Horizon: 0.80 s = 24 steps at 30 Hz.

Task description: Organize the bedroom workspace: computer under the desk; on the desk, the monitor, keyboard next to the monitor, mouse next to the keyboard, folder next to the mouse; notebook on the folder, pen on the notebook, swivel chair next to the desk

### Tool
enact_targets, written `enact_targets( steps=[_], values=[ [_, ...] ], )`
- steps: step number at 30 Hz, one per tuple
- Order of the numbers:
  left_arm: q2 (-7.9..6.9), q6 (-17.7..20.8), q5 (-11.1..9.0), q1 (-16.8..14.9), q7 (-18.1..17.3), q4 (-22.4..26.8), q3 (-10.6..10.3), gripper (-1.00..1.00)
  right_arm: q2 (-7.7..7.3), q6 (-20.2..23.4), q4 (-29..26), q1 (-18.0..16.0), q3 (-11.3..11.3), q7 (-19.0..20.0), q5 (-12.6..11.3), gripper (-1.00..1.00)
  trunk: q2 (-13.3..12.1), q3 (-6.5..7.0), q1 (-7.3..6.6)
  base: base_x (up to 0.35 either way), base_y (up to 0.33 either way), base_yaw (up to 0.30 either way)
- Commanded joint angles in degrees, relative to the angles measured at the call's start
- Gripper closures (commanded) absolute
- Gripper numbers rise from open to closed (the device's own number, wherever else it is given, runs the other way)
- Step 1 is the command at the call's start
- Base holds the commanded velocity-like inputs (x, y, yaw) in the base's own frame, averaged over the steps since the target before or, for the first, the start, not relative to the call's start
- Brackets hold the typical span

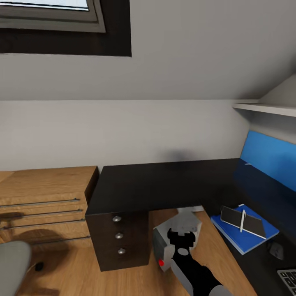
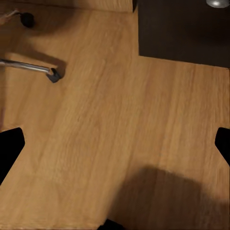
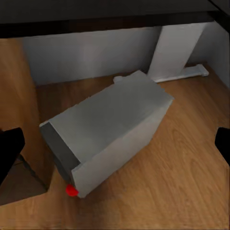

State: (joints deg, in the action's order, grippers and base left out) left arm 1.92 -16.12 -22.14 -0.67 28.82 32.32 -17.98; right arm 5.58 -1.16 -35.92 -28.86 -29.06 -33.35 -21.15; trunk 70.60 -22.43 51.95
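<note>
Head view: we reach our right pincer, fingers spread and empty, over the computer beside the desk; next, nudge it farther underneath.

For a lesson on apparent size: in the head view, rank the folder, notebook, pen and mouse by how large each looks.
1. folder
2. notebook
3. and 4. pen and mouse: the pen is longer but thin, the mouse compact and dim, so unranked.

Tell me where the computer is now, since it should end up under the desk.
In the head view the computer stands on the wooden floor in the desk's inner corner, right of the drawers, partly beneath the top, with the right gripper just in front.
</note>
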Motion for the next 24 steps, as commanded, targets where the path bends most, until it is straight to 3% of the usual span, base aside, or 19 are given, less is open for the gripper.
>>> enact_targets(
  steps=[1, 4, 6, 7, 9, 16, 21, 24],
  values=[
    [-0.06, -0.5, -0.6, -0.1, 0.4, 0.0, -0.3, -1.00, 0.20, -2.2, 3.0, -0.1, -0.4, -0.3, -0.6, -1.00, 0.0, -0.06, -0.03, -0.272, -0.157, 0.277],
    [-0.01, -0.8, -0.6, -0.1, 0.5, 0.2, 0.0, -1.00, 0.75, -6.2, 8.5, -0.1, -0.4, -0.1, -0.6, -1.00, 0.0, -0.06, -0.03, -0.253, -0.107, 0.277],
    [0.14, -1.2, -0.6, -0.1, 0.5, 0.4, 0.2, -1.00, 1.56, -12.8, 16.2, -0.1, -0.4, 0.9, -0.6, -1.00, 0.0, -0.06, -0.03, -0.134, -0.044, 0.277],
    [0.58, -2.4, -0.5, -0.1, 0.6, 0.9, 0.0, -1.00, 2.02, -20.4, 24.6, -0.1, -0.3, 2.9, -0.6, -1.00, 0.0, -0.06, -0.03, -0.034, -0.011, 0.276],
    [0.86, -3.4, -0.4, -0.1, 0.6, 1.0, 0.0, -1.00, 2.11, -23.2, 28.5, -0.1, -0.3, 4.3, -0.7, -1.00, 0.0, -0.06, -0.03, -0.023, -0.007, 0.276],
    [0.89, -4.3, -0.7, -0.1, 0.4, -1.1, 0.4, -1.00, 1.79, -25.8, 35.0, 0.1, 0.0, 9.4, -0.8, -1.00, -2.8, 1.18, -1.57, -0.007, -0.002, 0.270],
    [0.76, -4.3, -0.7, 0.0, 0.1, -7.0, 0.3, -1.00, 0.30, -26.4, 36.6, 1.5, 0.1, 15.6, -0.9, -1.00, -4.8, 2.03, -2.67, -0.001, 0.000, 0.118],
    [0.77, -3.5, -0.7, 0.0, -1.0, -8.6, 0.3, -1.00, -0.21, -26.7, 36.8, 2.1, 0.1, 17.3, -0.9, -1.00, -6.0, 2.56, -3.33, 0.000, 0.000, 0.036]
  ],
)
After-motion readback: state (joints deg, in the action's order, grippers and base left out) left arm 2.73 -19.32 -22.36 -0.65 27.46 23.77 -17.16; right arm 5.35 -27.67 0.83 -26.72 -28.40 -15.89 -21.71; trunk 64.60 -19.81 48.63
